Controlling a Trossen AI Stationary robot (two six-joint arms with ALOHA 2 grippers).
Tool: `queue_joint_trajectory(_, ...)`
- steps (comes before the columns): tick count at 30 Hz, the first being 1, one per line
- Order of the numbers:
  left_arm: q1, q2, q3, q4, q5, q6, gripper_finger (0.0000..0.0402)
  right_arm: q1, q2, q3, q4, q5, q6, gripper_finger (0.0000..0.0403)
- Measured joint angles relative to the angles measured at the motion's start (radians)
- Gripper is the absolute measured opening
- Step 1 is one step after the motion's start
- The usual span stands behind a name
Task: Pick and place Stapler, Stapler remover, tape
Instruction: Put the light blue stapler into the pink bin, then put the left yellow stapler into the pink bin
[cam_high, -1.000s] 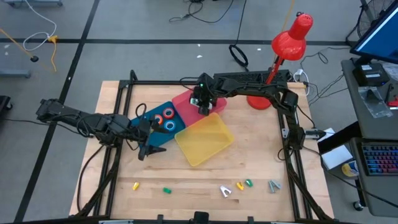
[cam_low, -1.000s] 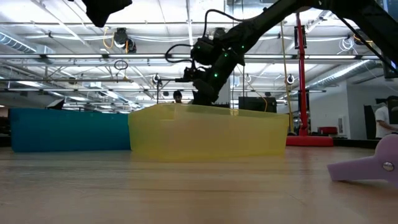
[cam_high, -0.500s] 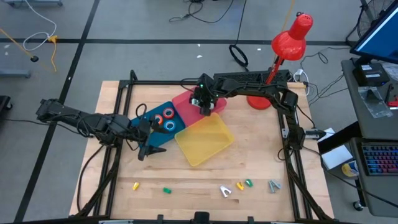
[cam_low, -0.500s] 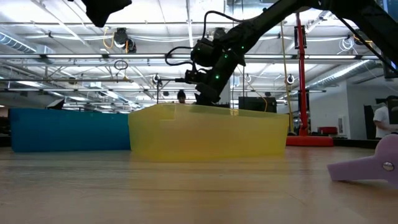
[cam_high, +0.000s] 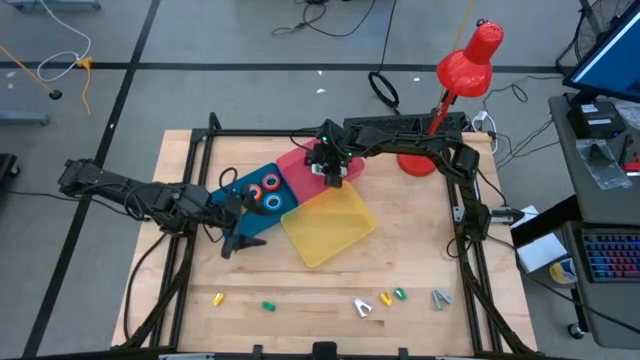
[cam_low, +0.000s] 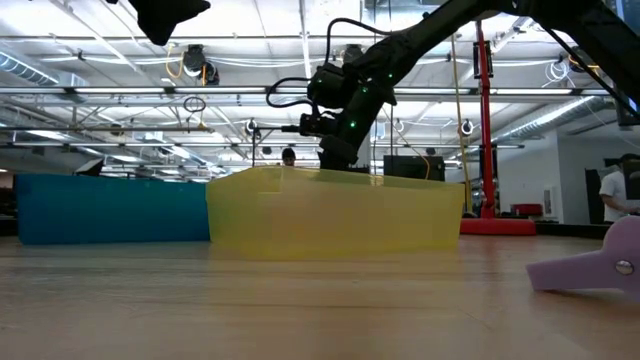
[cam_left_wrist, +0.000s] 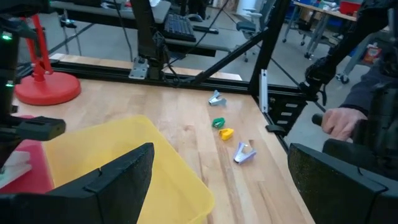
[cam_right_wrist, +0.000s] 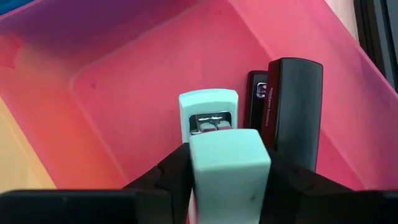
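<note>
My right gripper (cam_high: 330, 166) (cam_right_wrist: 227, 177) is over the pink bin (cam_high: 298, 162) at the table's far middle, shut on a mint-green stapler (cam_right_wrist: 214, 146). A black stapler (cam_right_wrist: 292, 102) lies in that bin beside it. My left gripper (cam_high: 238, 230) (cam_left_wrist: 217, 180) hovers open by the near end of the blue bin (cam_high: 240, 190), touching nothing. Red (cam_high: 270, 183), orange (cam_high: 255, 192) and blue (cam_high: 272, 201) tape rolls lie in the blue bin; no yellow roll shows. A lavender staple remover (cam_high: 362, 307) (cam_low: 600, 262) lies near the table's near edge. My right gripper pinches the mint stapler's top arm (cam_right_wrist: 229, 163) between its two fingers, one on each long side, the fingers lying along the stapler. It comes from above, pointing down into the pink bin. Whether the stapler's base (cam_right_wrist: 208, 106) rests on the bin floor, I cannot tell.
The yellow bin (cam_high: 330, 225) (cam_low: 335, 210) stands in the table's middle, next to the pink bin. Small yellow (cam_high: 217, 298), green (cam_high: 268, 305) and grey (cam_high: 440, 297) removers lie along the near edge. A red lamp's base (cam_high: 415, 160) stands at the far right.
My right gripper has shifted slightly toward the table's right over the pink bin, still shut on the stapler.
</note>
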Motion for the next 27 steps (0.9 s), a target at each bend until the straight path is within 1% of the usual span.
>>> queue_joint_trajectory(7, 0.0, 0.0, 0.0, 0.0, 0.034, 0.002, 0.0367, 0.0, 0.0, 0.0, 0.0, -0.001, -0.013, 0.0146)
queue_joint_trajectory(18, 0.0, 0.0, 0.0, 0.0, 0.034, 0.002, 0.0367, 0.008, -0.009, -0.001, 0.006, 0.005, -0.025, 0.0193)
queue_joint_trajectory(22, 0.0, 0.0, 0.0, 0.0, 0.034, 0.001, 0.0368, 0.033, -0.093, -0.001, -0.002, 0.003, 0.023, 0.0196)
queue_joint_trajectory(27, 0.0, 0.0, 0.0, 0.0, 0.029, -0.004, 0.0367, 0.094, -0.242, 0.0, -0.14, 0.0, 0.059, 0.019)
